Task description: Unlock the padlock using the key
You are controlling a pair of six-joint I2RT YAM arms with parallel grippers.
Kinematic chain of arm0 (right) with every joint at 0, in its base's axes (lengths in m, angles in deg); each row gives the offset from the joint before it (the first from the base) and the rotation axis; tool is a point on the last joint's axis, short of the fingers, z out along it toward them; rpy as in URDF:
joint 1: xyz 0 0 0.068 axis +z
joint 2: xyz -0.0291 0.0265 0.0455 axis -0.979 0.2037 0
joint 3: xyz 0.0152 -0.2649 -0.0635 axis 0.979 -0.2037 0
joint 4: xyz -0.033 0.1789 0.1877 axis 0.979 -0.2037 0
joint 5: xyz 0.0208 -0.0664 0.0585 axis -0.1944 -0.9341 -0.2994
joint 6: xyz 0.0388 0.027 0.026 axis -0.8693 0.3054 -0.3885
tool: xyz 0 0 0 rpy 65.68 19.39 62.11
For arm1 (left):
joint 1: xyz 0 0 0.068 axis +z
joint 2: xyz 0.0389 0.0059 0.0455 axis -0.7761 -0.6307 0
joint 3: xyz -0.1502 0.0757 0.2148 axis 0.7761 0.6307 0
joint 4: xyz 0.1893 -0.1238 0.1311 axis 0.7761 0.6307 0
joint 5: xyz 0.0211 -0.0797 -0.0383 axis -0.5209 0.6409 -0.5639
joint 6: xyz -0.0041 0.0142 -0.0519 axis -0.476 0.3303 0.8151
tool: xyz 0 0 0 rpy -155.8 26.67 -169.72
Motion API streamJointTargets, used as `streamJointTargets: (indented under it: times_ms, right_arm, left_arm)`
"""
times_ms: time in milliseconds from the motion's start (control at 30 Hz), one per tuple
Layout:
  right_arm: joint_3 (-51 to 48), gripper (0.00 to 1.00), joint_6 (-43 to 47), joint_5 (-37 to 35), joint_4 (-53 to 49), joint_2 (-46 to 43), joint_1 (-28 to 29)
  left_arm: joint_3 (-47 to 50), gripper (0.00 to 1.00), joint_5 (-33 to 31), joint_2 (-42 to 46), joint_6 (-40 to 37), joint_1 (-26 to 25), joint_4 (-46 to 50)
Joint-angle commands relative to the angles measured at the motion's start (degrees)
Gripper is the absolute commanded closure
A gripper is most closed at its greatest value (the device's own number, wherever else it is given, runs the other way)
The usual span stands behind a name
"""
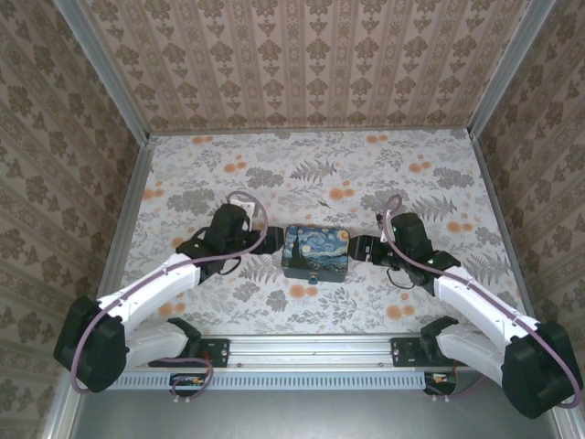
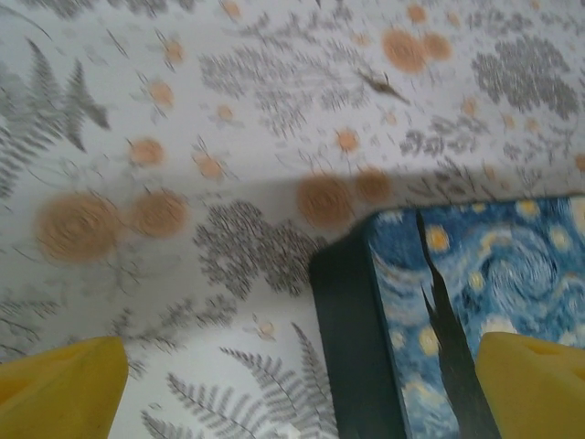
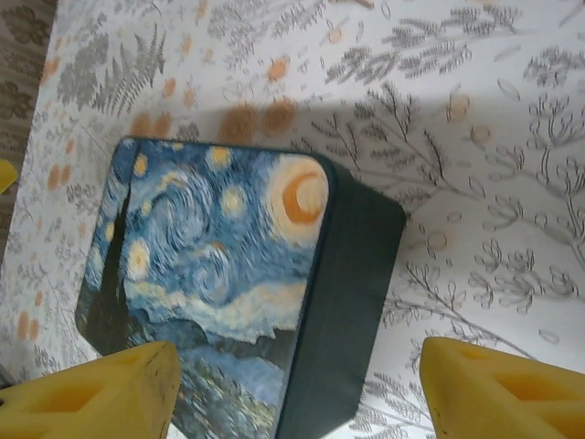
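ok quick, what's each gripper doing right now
left gripper: open, jaws wide apart, holding nothing
right gripper: part open, holding nothing

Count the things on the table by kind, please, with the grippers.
Grippers: 2, the left gripper and the right gripper, the left open, the right part open.
Starry-night box: 1.
Tiny padlock on the box front: 1.
Small dark item beyond the box, perhaps the key: 1.
Total: 5.

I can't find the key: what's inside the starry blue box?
The box is shut, so its contents are covered. Visible: its printed lid and dark side wall.
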Motion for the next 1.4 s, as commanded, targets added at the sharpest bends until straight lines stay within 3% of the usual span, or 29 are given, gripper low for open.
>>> streamJointTargets:
  times_ms: [0,300,800,1100,1367]
  right_arm:
    - [-2.3,0.29,-2.2,-0.5,-0.4,-0.3,1.3]
    - [-2.0,0.35,-6.2,-0.6,8.2,7.2,7.4]
    - [6.3,0.56,-9.2,-2.5,14.9,22.2,15.1]
    - [21.5,0.60,-10.3,0.8,17.2,38.3,18.9]
    - [39.8,0.61,-9.1,1.9,12.7,52.6,19.1]
  left_arm:
    - [1.5,0.00,0.3,-1.4,4.5,-1.9,-3.1]
    - [3.8,0.00,2.6,-4.9,11.0,-2.4,-8.8]
    - [11.1,0.00,7.4,-6.9,16.3,1.7,-19.0]
    - [14.7,0.00,4.9,1.0,18.3,7.4,-15.8]
    - [14.8,0.00,6.2,4.3,17.3,14.1,-13.2]
